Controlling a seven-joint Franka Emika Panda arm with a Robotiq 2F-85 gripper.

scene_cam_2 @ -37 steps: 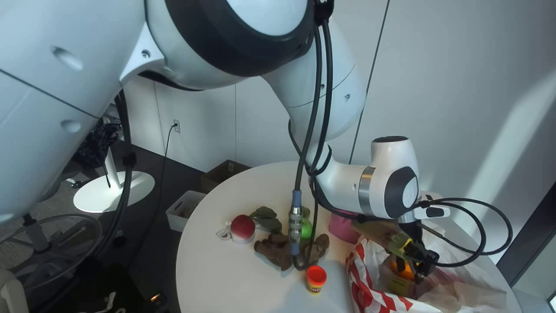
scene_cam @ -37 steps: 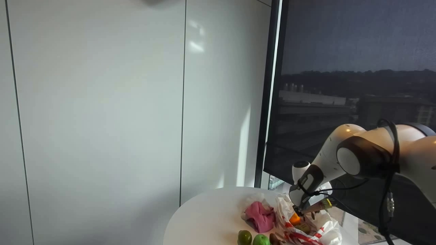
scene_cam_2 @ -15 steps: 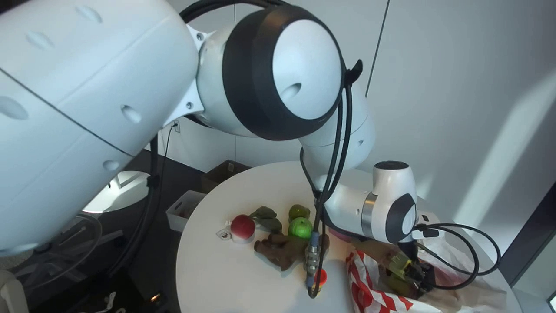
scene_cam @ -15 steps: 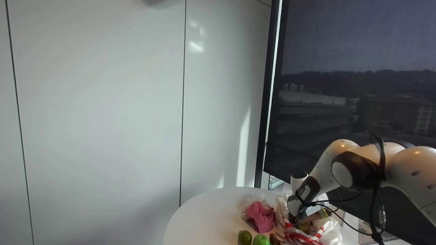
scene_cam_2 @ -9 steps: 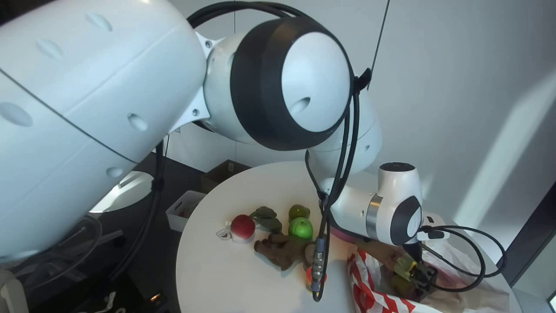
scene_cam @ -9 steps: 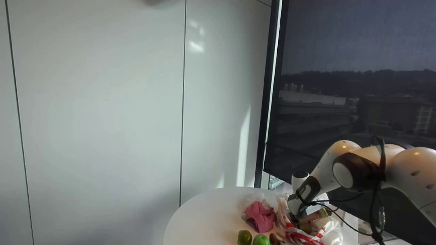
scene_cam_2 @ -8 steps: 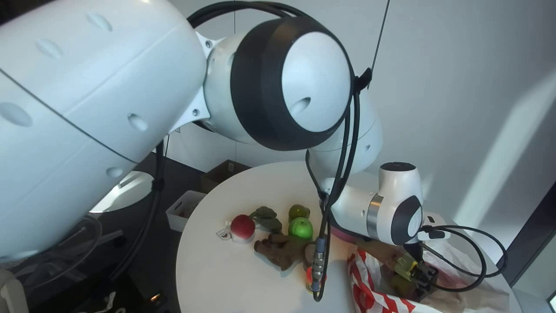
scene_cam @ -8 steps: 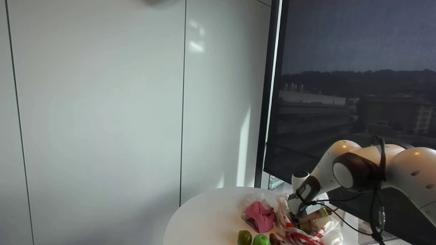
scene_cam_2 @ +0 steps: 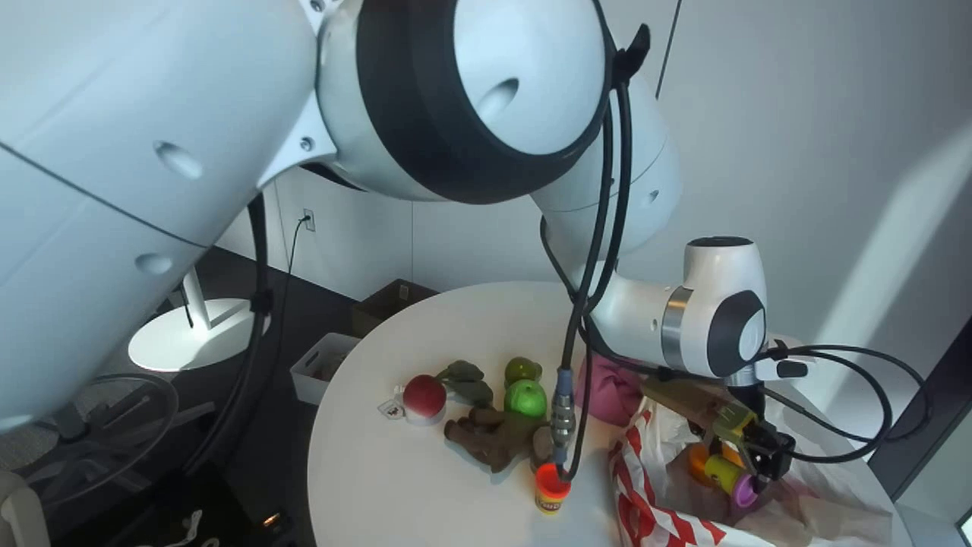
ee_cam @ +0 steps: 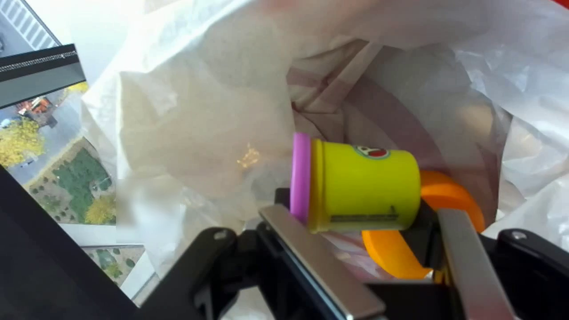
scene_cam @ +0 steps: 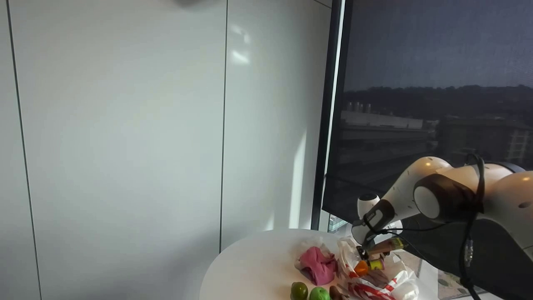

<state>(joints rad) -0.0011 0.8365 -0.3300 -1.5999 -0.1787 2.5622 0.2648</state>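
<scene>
My gripper (ee_cam: 355, 209) is shut on a small yellow can (ee_cam: 369, 182) with a purple lid (ee_cam: 300, 175). The can lies sideways between the fingers, lid at one finger and base at the other. In both exterior views the gripper (scene_cam_2: 735, 463) holds the can (scene_cam_2: 725, 475) over the open mouth of a white plastic bag with red stripes (scene_cam_2: 638, 494). A rounded orange thing (ee_cam: 393, 255) shows behind and below the can in the wrist view. It also shows in an exterior view (scene_cam: 361, 268); whether it touches the gripper I cannot tell.
On the round white table (scene_cam_2: 395, 486) are a pink cloth (scene_cam_2: 610, 387), a red ball (scene_cam_2: 424, 396), a green fruit (scene_cam_2: 525, 399), a brown soft toy (scene_cam_2: 490, 441) and a red-lidded can (scene_cam_2: 553, 488). A window (scene_cam: 416, 62) stands behind the bag.
The gripper went down into the bag between 2.5 and 1.0 seconds ago. Since half a second ago it has risen, and the yellow can is now visible between its fingers.
</scene>
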